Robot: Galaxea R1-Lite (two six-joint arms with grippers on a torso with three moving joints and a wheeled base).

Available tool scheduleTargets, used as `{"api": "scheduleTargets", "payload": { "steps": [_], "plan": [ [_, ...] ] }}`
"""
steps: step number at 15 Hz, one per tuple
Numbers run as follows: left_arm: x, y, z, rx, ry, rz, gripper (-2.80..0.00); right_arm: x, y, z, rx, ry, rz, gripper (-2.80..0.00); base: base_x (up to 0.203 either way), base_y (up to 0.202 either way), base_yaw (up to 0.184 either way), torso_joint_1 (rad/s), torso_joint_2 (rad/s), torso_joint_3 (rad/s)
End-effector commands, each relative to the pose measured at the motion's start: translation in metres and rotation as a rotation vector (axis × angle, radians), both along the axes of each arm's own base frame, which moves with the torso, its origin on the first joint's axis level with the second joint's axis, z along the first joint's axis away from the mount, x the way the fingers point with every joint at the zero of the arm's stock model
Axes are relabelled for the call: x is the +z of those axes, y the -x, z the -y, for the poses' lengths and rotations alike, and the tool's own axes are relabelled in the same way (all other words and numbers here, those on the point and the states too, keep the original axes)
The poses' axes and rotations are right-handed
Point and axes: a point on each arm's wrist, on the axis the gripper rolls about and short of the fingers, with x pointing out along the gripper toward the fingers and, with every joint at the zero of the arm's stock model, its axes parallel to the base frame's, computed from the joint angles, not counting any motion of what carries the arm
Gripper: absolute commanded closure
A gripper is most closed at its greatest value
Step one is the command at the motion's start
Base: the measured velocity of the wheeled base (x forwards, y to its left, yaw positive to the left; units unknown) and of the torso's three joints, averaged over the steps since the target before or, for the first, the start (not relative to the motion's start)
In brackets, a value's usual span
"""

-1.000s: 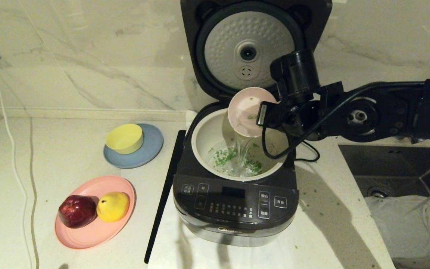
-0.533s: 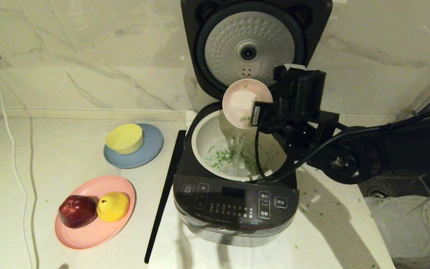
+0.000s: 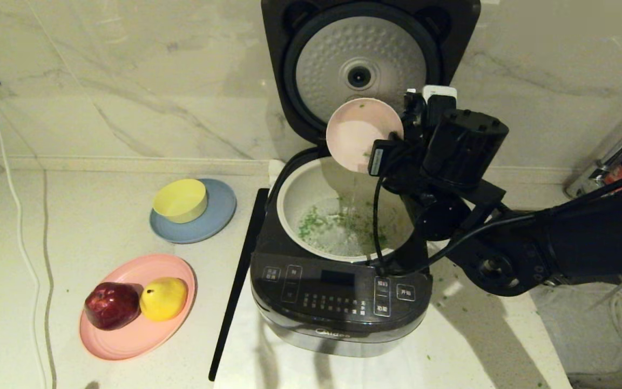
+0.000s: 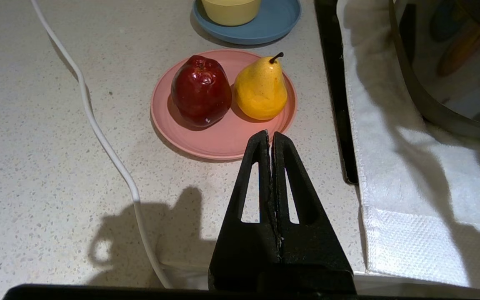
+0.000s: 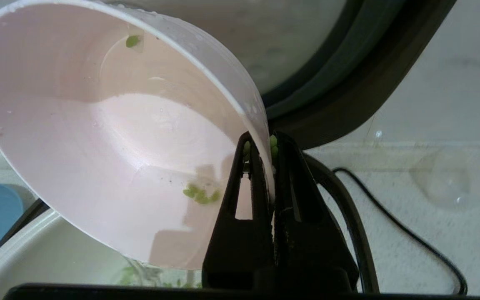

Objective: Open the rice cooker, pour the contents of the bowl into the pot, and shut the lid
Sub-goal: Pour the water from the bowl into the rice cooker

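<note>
Bowl [image 3: 364, 134] is tipped steeply over the back of the pot [image 3: 293, 190], open side facing front-left, rim pinched by my right gripper [image 5: 261, 146]. Jaws closed down tight on the wall, one finger inside, one outside. Thin stream of water visible dropping off the low edge into the pot.

Pour is nearly done by my read. Most of the contents [image 3: 311, 222] are floating in the pot water. A small clump of green bits [image 5: 200, 195] is stuck to the wet inside of the bowl near the fingers, one more bit high on the wall, a couple jammed at the finger pads.

To finish well, I'd:
- keep the low lip inside the pot rim so drips land in the pot, not on the rice cooker [image 3: 340, 302] panel
- hold the tilt until the stream stops; a small shake may free the stuck clump
- watch grip: thin wet rim, edge pinch only, could slip or rotate
- watch the lid [image 3: 362, 65], standing upright right behind the bowl; bowl top edge looks close to it
- mind the black cable [image 3: 377, 216] hanging from the wrist across the pot opening

Green specks already scattered on the counter [image 3: 100, 216] to the right of the cooker.

Bowl itself: pale pink, smooth, shallow, wet film inside.

Left gripper [image 4: 270, 137] is parked above the counter near the pink plate [image 4: 219, 146] with the fruit, fingers pressed together, nothing held.

Remaining: set bowl down, close lid.
</note>
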Motion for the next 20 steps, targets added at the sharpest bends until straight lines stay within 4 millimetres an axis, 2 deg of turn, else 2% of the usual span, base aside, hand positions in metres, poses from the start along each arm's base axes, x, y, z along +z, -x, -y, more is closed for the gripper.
{"api": "scheduleTargets", "payload": {
  "steps": [1, 5, 8, 18, 20],
  "plan": [
    [-0.003, -0.001, 0.000, -0.002, -0.001, -0.009, 0.00, -0.003, 0.004, -0.004, 0.008, 0.004, 0.014, 0.00, 0.000, 0.000, 0.000, 0.000, 0.00, 0.000],
    [-0.003, -0.001, 0.000, -0.002, -0.001, -0.009, 0.00, -0.015, 0.016, -0.004, 0.020, 0.050, 0.014, 0.00, 0.000, 0.000, 0.000, 0.000, 0.00, 0.000],
    [-0.003, -0.001, 0.000, -0.001, -0.001, -0.009, 0.00, -0.025, 0.014, -0.005, 0.011, 0.063, 0.063, 0.00, 0.000, 0.000, 0.000, 0.000, 0.00, 0.000],
    [-0.003, -0.001, 0.000, -0.002, -0.001, -0.009, 0.00, -0.024, 0.018, -0.011, 0.022, 0.060, 0.066, 0.00, 0.000, 0.000, 0.000, 0.000, 0.00, 0.000],
    [-0.003, -0.001, 0.000, 0.000, -0.001, -0.009, 0.00, -0.019, 0.022, -0.008, 0.024, 0.063, 0.062, 0.00, 0.000, 0.000, 0.000, 0.000, 0.00, 0.000]
  ]
}}
